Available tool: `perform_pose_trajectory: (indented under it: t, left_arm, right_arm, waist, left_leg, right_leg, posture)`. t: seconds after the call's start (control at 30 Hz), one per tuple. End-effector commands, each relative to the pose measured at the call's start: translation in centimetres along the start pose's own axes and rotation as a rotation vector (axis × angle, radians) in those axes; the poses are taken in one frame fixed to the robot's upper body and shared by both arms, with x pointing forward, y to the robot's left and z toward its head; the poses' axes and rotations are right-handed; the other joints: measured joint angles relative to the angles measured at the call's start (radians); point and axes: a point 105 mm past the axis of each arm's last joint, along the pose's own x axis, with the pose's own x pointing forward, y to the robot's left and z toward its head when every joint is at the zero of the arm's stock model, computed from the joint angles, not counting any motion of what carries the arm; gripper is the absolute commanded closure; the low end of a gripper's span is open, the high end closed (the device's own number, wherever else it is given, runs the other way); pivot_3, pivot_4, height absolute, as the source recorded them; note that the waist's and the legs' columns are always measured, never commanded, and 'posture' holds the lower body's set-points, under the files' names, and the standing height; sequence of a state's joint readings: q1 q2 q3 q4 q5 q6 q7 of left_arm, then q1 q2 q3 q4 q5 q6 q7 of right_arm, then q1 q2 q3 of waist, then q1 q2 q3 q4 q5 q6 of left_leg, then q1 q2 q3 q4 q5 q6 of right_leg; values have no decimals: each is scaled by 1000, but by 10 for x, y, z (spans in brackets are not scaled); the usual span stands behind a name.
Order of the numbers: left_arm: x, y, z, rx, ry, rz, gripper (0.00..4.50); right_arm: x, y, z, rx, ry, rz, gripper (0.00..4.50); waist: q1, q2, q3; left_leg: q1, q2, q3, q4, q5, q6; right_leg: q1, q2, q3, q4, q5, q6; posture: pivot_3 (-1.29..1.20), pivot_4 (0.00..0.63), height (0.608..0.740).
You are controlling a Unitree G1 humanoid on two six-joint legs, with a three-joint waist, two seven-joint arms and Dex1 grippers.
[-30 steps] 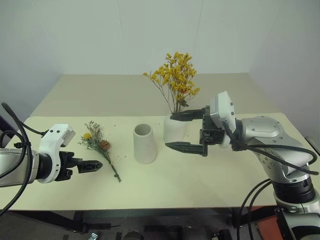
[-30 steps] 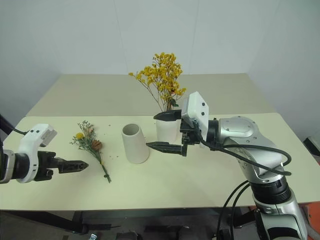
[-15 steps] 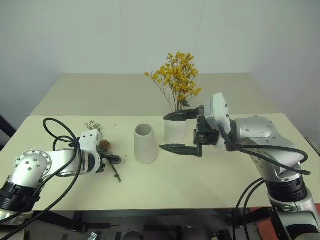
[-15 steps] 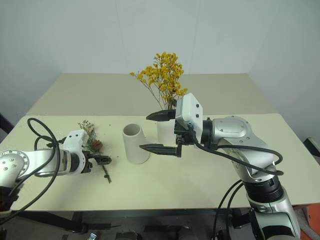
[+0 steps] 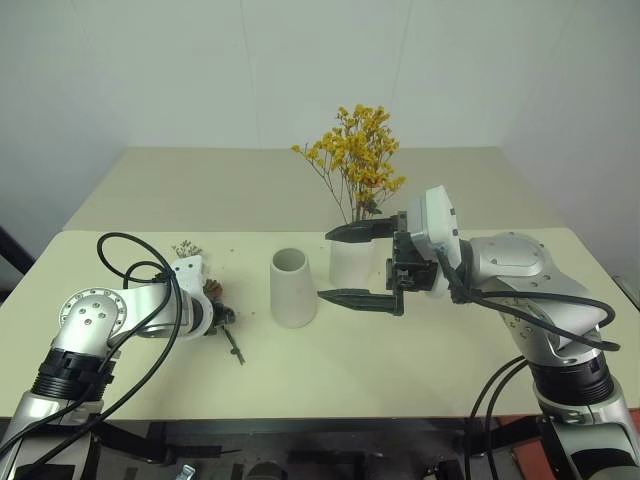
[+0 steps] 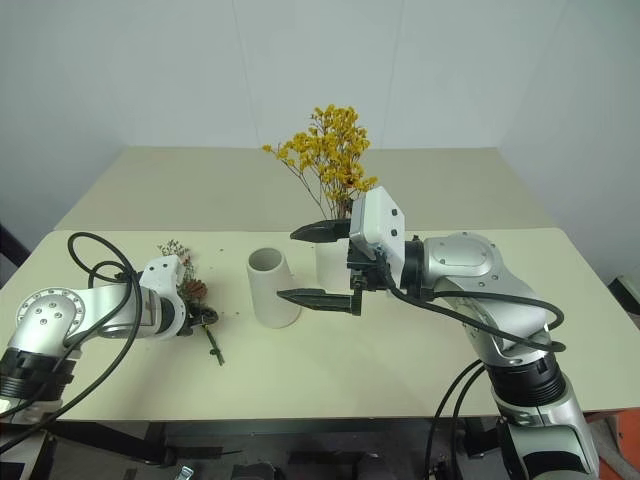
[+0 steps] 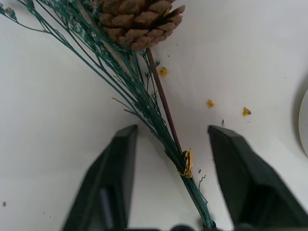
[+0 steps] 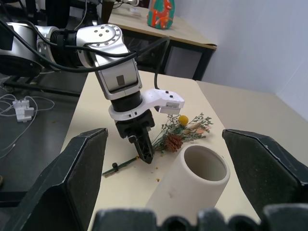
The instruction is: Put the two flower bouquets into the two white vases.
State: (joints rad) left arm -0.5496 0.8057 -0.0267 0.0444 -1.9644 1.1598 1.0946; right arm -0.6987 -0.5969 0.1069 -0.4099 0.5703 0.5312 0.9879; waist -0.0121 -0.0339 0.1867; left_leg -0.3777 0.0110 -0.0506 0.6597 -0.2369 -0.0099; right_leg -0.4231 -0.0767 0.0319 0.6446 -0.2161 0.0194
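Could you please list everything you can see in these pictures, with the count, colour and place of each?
table: one, cream, under everything.
cylinder vase: one, white, wide-mouthed, upright at the table's middle, empty.
second vase: one, white, behind the right pincer, partly hidden.
yellow spray: one, yellow-orange blossoms on thin brown stems, standing in the second vase.
mixed dried bunch: one, grey-green sprigs, brown cone, yellow ball, lying on the table left of the cylinder vase.
left pincer: black, fingers down on either side of the bunch's stems, not yet touching them.
right pincer: black, open, level, in front of the second vase.
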Motion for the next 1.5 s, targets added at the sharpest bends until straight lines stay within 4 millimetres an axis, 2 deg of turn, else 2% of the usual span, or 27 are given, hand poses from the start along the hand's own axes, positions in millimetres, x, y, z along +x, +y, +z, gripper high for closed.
perform_pose_trajectory:
  t: [0.03,0.13,0.3,0.5,0.63,0.77,0.87,1.13,1.33,1.5]
  left_arm:
    - [-1,1,-1,-14,4,-18,3623]
    - [0,-1,-2,-55,4,-64,4466]
    - [-12,5,11,-53,-58,-59,4466]
    - [-59,11,70,-7,-396,-58,4466]
    - [-98,-10,103,102,-629,-204,4466]
    - [-140,-46,120,247,-892,-401,4466]
    - [-163,-73,121,386,-1045,-538,4466]
    - [-184,-113,108,575,-1134,-867,4466]
    - [-176,-126,89,655,-1088,-1025,4466]
    - [-158,-126,85,604,-1057,-1033,4466]
  right_arm:
    - [-3,1,13,-56,-28,-9,0]
    - [-2,0,13,-57,-28,-15,0]
    - [-1,-5,12,-55,-23,-43,0]
    - [-1,-7,11,-51,-18,-60,0]
    - [0,-8,10,-47,-20,-62,0]
    - [0,-10,8,-29,-16,-71,0]
    - [0,-12,4,-19,6,-89,0]
    - [-3,-19,-12,19,159,-136,0]
    - [-7,-23,-16,79,231,-168,0]
    - [-10,-24,-18,94,264,-186,0]
  waist:
    - [0,0,0]
    - [0,0,0]
    - [-1,0,0]
    - [-2,0,0]
    - [0,0,0]
    - [-1,0,0]
    - [-1,0,0]
    - [-3,0,0]
    - [-5,0,0]
    - [-4,0,0]
  left_leg:
    - [0,0,0,0,0,0]
    - [0,0,0,0,0,0]
    - [0,0,0,0,0,-1]
    - [-1,0,0,0,0,-6]
    - [-2,0,0,0,0,-8]
    - [-4,1,0,0,-1,-10]
    - [-6,1,0,0,-2,-11]
    - [-7,1,0,0,-2,-10]
    - [-8,1,0,0,-2,-10]
    - [-8,1,0,0,-2,-10]
  right_leg:
    - [0,0,0,0,0,0]
    - [0,0,0,0,0,0]
    - [0,0,0,0,0,0]
    - [-1,1,0,-1,0,0]
    - [-1,0,-1,-3,0,0]
    - [-1,0,-2,-6,0,1]
    - [-1,1,-2,-7,0,1]
    - [-1,1,-2,-11,1,4]
    - [-1,1,-2,-12,2,4]
    - [-1,1,-2,-12,2,5]
  posture:
    - [0,150,740]
    - [0,150,740]
    - [0,150,740]
    - [0,150,740]
    - [0,150,740]
    - [0,150,740]
    - [0,150,740]
    - [0,150,740]
    - [0,150,740]
    - [0,150,740]
